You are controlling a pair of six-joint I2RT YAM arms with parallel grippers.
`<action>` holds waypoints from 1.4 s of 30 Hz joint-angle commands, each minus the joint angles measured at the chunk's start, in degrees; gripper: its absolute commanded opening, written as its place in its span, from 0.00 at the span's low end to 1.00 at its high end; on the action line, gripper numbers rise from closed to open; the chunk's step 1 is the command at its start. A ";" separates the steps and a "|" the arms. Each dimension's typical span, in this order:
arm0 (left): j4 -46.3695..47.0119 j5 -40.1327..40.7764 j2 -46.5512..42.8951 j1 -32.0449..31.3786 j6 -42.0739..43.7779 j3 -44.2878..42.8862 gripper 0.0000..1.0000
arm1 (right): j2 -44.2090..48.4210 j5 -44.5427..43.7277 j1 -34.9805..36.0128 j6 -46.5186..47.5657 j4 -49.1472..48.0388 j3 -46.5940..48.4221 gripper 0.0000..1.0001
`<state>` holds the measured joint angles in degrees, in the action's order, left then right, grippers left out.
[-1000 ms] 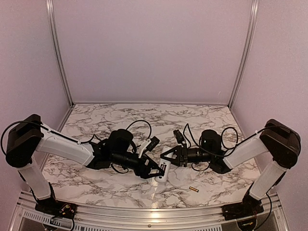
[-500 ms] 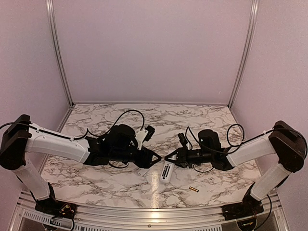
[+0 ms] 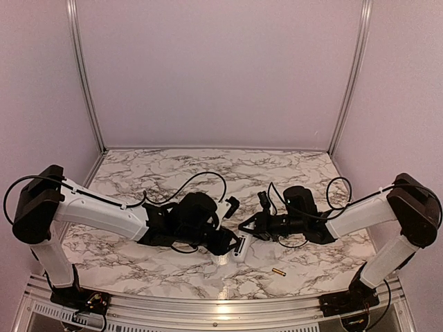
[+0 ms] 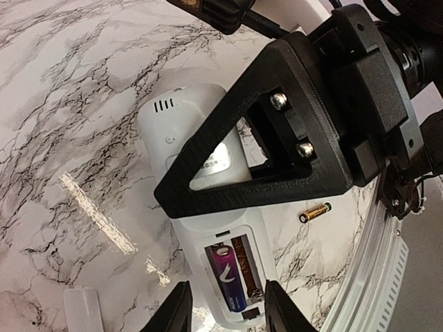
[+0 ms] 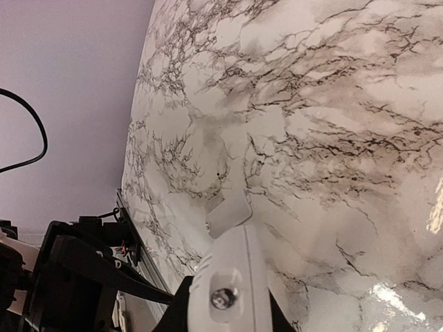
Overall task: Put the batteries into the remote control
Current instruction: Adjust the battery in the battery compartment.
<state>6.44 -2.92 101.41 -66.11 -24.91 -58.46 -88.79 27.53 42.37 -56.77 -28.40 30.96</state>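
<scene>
The white remote control [image 4: 208, 228] is held back up above the marble table with its battery bay open. A dark blue-purple battery [image 4: 228, 273] sits in the left slot, and the right slot shows only its spring. My right gripper [image 3: 243, 227] is shut across the remote's far half, whose end fills the right wrist view [image 5: 232, 270]. My left gripper [image 4: 228, 308] is open, with one finger on each side of the remote's near end. The gold battery [image 4: 315, 211] lies loose on the table to the right, also seen from above [image 3: 278, 272].
The remote's detached white battery cover [image 4: 83, 310] lies on the table beside the remote; it also shows in the right wrist view [image 5: 228, 211]. The table's metal front rail [image 3: 221, 304] runs close in front of the gold battery. Pale walls enclose the table.
My left gripper moved right and down from beside the remote and now straddles its near end. The right gripper has kept its hold on the remote and moved down and to the side.
</scene>
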 commanded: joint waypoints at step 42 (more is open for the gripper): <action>-23.63 2.43 -2.90 2.04 3.24 -8.09 0.00 | 2.36 -2.44 -5.14 4.96 4.65 -0.60 0.00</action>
<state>-7.75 -0.62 103.07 -65.73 -23.81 -67.64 -87.88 25.74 38.59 -54.96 -25.98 30.92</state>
